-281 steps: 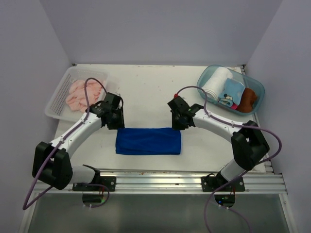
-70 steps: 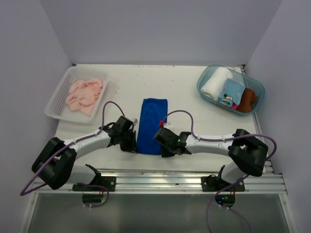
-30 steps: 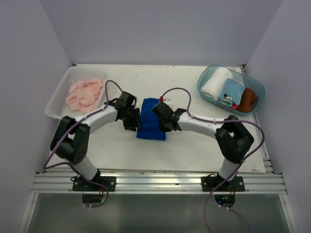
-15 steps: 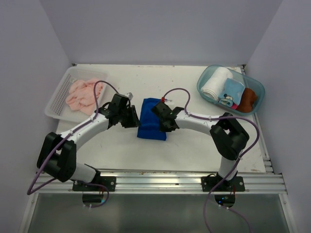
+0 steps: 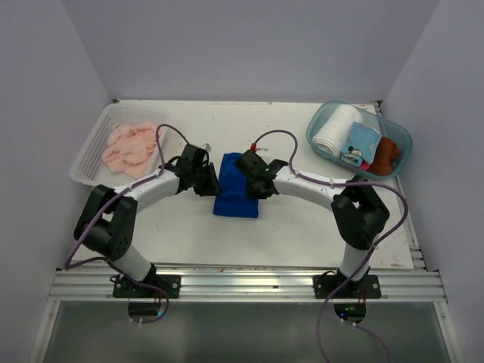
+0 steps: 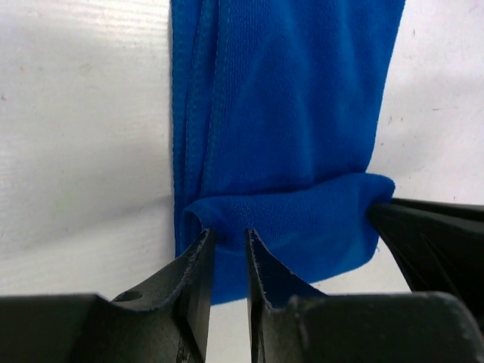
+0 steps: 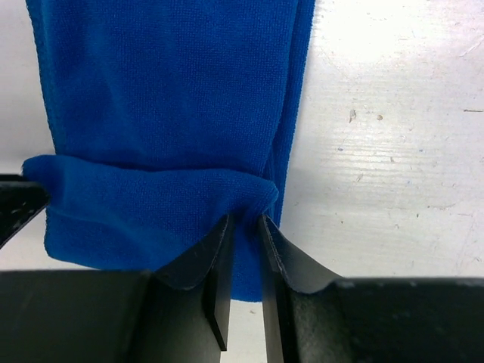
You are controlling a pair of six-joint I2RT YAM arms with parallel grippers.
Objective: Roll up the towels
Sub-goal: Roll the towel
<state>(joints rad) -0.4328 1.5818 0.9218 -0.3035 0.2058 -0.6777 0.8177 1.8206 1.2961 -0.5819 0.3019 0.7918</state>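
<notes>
The blue towel (image 5: 236, 198) lies on the table (image 5: 302, 227) midway between the 2 arms, and a raised fold runs across its width. The left fingers (image 6: 189, 287), a narrow slot apart, pinch that fold at the towel's left edge. The right fingers (image 7: 208, 265) stand just as close at the right edge with cloth puckered at their tips, but I cannot tell whether they clamp it. Both wrists face each other across the towel. The left arm (image 5: 151, 185) and the right arm (image 5: 310, 185) each reach forward and bend inward from elbows held wide. The pink towel (image 5: 130, 147) sits crumpled in the white basket (image 5: 85, 162) at the far left, well apart. Half a second ago the left fingers hung just off the towel's left side; now they are on it. About 2 seconds ago the towel was a longer flat strip, with both wrists at its near end.
</notes>
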